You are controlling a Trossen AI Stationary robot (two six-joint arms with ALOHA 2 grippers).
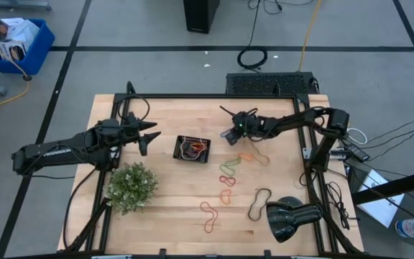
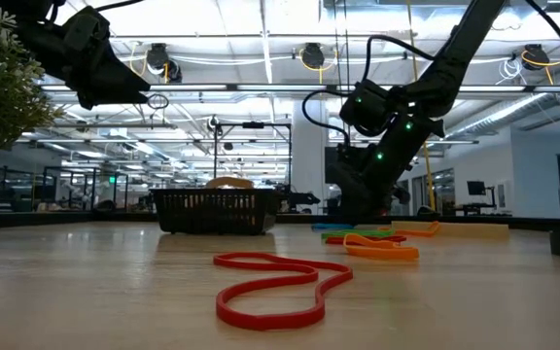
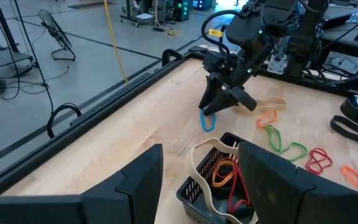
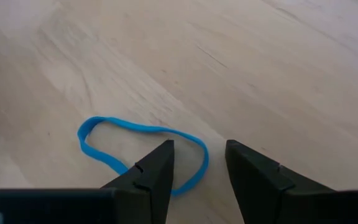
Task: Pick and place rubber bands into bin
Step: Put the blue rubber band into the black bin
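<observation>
Right gripper (image 4: 199,163), just right of the bin (image 1: 192,149), straddles a blue rubber band (image 4: 114,149) with narrowly parted jaws touching nothing, while the left gripper (image 3: 201,177) hovers half open left of the bin.

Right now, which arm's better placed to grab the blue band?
Right. Its claw is open and low over the blue rubber band, one fingertip inside the loop. The left claw waits open beyond the bin, farther from that band.
</observation>
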